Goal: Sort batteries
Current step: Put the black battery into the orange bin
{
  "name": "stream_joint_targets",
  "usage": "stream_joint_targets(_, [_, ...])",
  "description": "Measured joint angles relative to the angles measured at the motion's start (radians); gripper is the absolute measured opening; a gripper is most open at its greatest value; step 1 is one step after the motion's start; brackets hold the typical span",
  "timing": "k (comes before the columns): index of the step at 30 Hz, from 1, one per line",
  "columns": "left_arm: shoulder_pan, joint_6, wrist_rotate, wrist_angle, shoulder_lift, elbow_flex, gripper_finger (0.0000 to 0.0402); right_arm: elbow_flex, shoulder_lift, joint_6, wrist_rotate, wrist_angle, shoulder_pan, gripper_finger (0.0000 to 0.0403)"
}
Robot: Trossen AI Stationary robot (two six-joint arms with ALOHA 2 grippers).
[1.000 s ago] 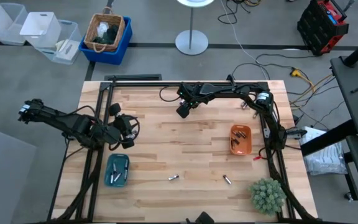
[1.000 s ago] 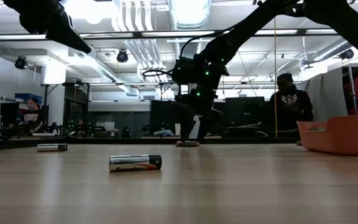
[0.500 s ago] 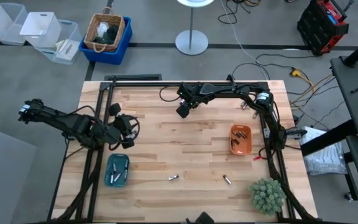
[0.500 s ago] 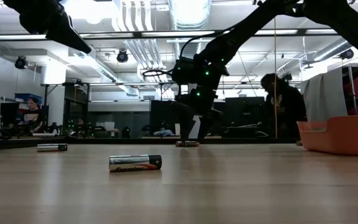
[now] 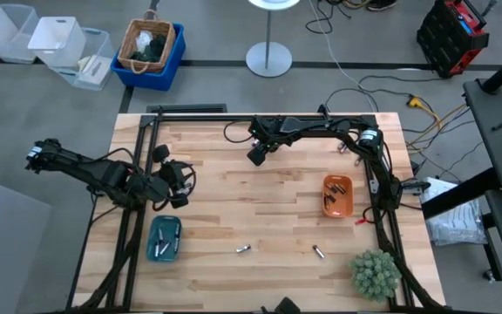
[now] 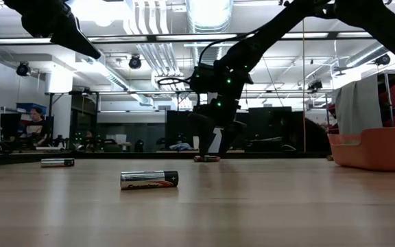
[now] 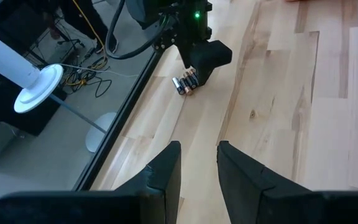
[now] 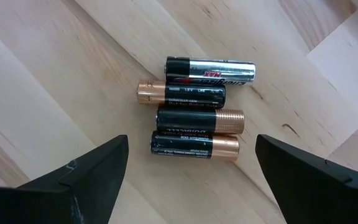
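Note:
Several batteries (image 8: 197, 115) lie side by side on the wood near the table's far edge, also seen as a cluster (image 7: 185, 83) in the left wrist view. My right gripper (image 8: 190, 163) hangs just above them, open wide, one finger on either side and touching none. Two single batteries (image 5: 243, 249) (image 5: 317, 252) lie near the front edge. My left gripper (image 5: 179, 177) waits over the table's left side, above the teal tray (image 5: 164, 238), its fingers (image 7: 166, 168) a narrow gap apart with nothing between them.
The orange tray (image 5: 337, 195) with batteries in it stands at the right. The teal tray also holds batteries. A green plant (image 5: 375, 275) sits at the front right corner. Bare wood lies in the table's middle.
Both arms and the batteries have kept still. A person in the room beyond the table has bent down.

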Motion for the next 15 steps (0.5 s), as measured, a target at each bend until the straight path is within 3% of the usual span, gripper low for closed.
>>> stream_joint_targets(15, [0.000, 0.000, 0.000, 0.000, 0.000, 0.000, 0.0084, -0.018, 0.017, 0.003, 0.000, 0.029, 0.000, 0.0340])
